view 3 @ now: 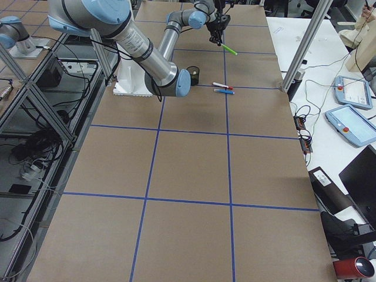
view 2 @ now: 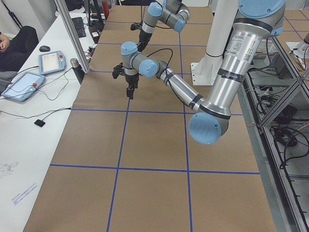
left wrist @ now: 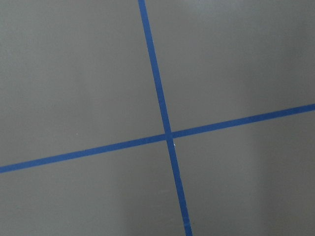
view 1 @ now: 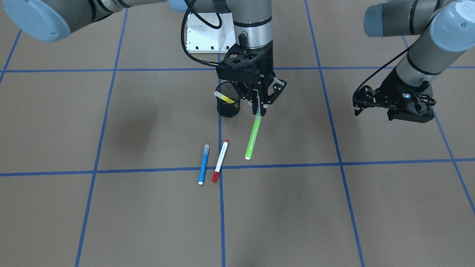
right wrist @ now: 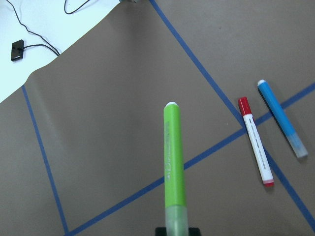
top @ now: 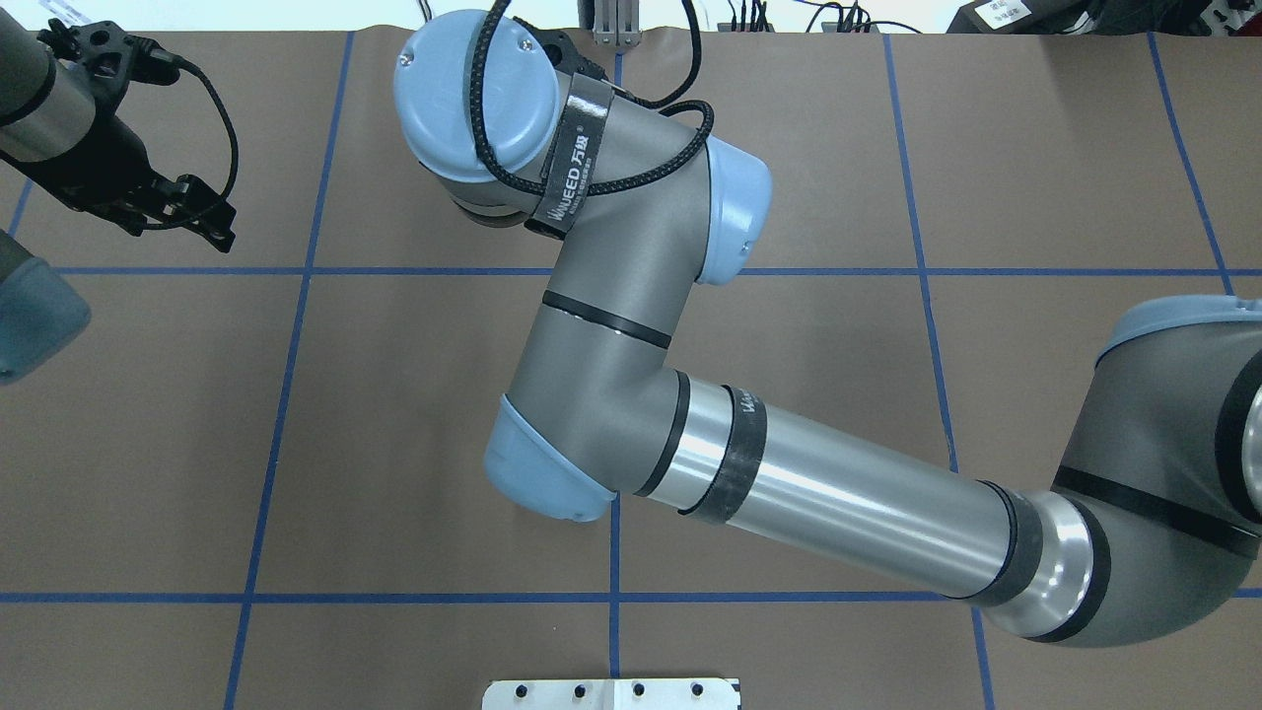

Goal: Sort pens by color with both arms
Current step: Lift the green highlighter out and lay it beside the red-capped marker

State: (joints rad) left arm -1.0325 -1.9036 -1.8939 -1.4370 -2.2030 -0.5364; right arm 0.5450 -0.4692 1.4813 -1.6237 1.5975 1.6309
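Pens are counted as four: one light green pen is clamped by the right gripper and hung tilted over the tabletop just beside the one black mesh cup. One yellow pen is leaned inside that cup. One blue pen and one red-capped white pen are laid side by side, apart, nearer the operators' edge. The left gripper is held well apart toward the left end, and its fingers are spread wide.

Overhead, the right arm covers the right claw and whatever lies under it. Beside that claw, the yellow pen is mostly sunk in the mesh cup. The left claw has its fingers parted wide.
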